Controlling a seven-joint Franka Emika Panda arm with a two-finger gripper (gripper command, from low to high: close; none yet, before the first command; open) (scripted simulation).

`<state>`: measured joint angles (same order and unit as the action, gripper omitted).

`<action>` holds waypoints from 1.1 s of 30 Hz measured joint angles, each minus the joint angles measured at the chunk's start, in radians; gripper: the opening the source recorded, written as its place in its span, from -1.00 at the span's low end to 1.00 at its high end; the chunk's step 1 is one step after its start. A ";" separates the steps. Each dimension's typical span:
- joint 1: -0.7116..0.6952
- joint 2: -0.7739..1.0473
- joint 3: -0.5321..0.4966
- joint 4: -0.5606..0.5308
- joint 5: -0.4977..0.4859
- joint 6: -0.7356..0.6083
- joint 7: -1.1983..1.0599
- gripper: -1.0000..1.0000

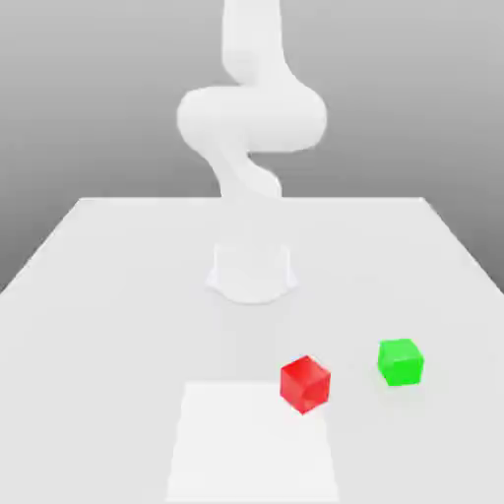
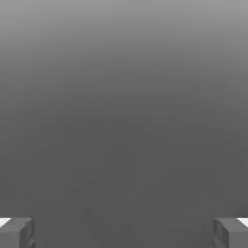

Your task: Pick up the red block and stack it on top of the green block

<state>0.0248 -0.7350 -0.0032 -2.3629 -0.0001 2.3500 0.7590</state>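
Note:
A red block (image 1: pixel 305 384) sits on the white table toward the near edge, a little to the exterior view's right of centre. The green block (image 1: pixel 401 362) stands apart from it, further to the exterior view's right and slightly farther back. The white arm (image 1: pixel 251 118) rises from its round base (image 1: pixel 252 273) at the table's middle and curls upward. In the hand view my gripper (image 2: pixel 124 232) is open, its two grey fingertips (image 2: pixel 17 232) far apart with nothing between them, facing plain grey background.
A faint lighter square patch (image 1: pixel 251 443) marks the table (image 1: pixel 118 295) at the near edge, partly under the red block. The arm's base stands behind both blocks.

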 joint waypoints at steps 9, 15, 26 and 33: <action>0.102 0.285 -0.011 -0.264 0.001 0.214 -0.180 0.00; 0.169 0.499 -0.010 -0.454 0.002 0.371 -0.314 0.00; 0.196 0.923 0.003 -0.509 -0.001 0.710 -0.384 -1.00; 0.194 0.896 0.005 -0.512 -0.005 0.686 -0.381 -1.00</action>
<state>0.2183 0.1613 0.0022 -2.8753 -0.0049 3.0359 0.3777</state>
